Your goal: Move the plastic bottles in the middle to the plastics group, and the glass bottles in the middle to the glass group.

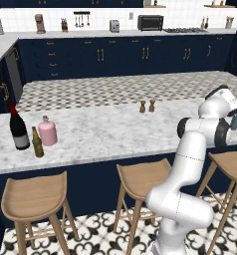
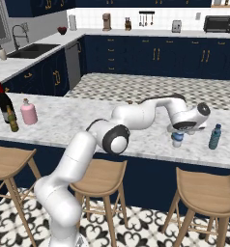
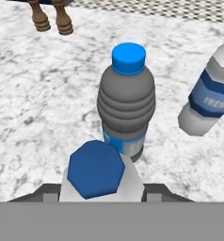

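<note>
In the hand view my gripper (image 3: 102,190) is shut on a blue-capped pale bottle (image 3: 97,172), one fingertip at each side of it. Just ahead stands a slim bottle with a dark ribbed top and blue lower band (image 3: 126,110). To its right is a clear bottle with a blue-white label (image 3: 209,96). In the right base view the gripper (image 2: 177,134) is low over the counter, with the teal bottle (image 2: 215,136) further right. The pink squat bottle (image 1: 47,131) stands at the far left, beside the dark wine bottle (image 1: 18,128) and the small olive-brown beer bottle (image 1: 37,143).
Two brown shakers (image 1: 147,105) stand on the marble counter (image 1: 100,134) toward its far edge, left of my hand. Wooden stools (image 1: 140,177) line the counter's near side below me. My arm hides part of the counter around the bottles.
</note>
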### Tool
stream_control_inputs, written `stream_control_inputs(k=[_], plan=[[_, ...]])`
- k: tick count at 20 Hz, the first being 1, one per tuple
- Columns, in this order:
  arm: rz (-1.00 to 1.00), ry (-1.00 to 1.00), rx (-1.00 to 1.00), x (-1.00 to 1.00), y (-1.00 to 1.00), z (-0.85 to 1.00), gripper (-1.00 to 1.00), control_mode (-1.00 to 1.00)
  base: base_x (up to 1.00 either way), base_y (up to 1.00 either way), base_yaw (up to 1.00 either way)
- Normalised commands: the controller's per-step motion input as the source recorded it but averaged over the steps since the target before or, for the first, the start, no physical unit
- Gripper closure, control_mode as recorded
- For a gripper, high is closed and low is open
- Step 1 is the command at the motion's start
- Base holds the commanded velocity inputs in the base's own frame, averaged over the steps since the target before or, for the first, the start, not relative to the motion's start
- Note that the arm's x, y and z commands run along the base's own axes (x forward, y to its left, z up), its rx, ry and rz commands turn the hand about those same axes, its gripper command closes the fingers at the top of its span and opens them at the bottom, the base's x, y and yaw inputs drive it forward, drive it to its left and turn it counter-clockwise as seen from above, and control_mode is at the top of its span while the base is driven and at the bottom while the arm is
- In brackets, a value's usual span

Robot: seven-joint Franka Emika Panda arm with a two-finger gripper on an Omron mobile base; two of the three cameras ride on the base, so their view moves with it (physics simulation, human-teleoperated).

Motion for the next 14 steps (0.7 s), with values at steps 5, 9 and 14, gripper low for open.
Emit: stream_control_inputs(k=[5,9,14], plan=[[0.00,0.00,-0.04,0.00,0.00,-0.03,1.00,-1.00,0.00,0.00,0.00],[0.00,0.00,-0.02,0.00,0.00,-0.32,1.00,-1.00,0.00,0.00,0.00],[0.00,0.00,-0.02,0.00,0.00,-0.13,1.00,-1.00,0.00,0.00,0.00]])
